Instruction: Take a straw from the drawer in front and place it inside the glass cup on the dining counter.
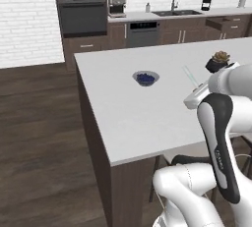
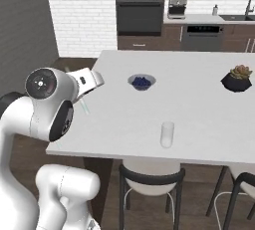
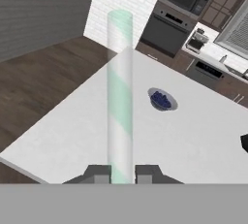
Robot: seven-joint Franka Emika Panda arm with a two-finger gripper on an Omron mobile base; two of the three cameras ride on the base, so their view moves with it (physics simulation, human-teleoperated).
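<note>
Straw stands clamped between the two fingertips of the gripper, held near its middle and rising pale with green stripes, over the near left part of the dining counter. Thin and light, it looks easy to bend or crush, so a gentle grip near one end suits it. Glass cup stands by the near edge; the blue-filled bowl sits farther back.

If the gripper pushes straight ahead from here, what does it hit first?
Likely the bare dining counter top: the gripper, shut on the straw, looks down across it. The bowl sits right of that line. Depth unclear.
</note>
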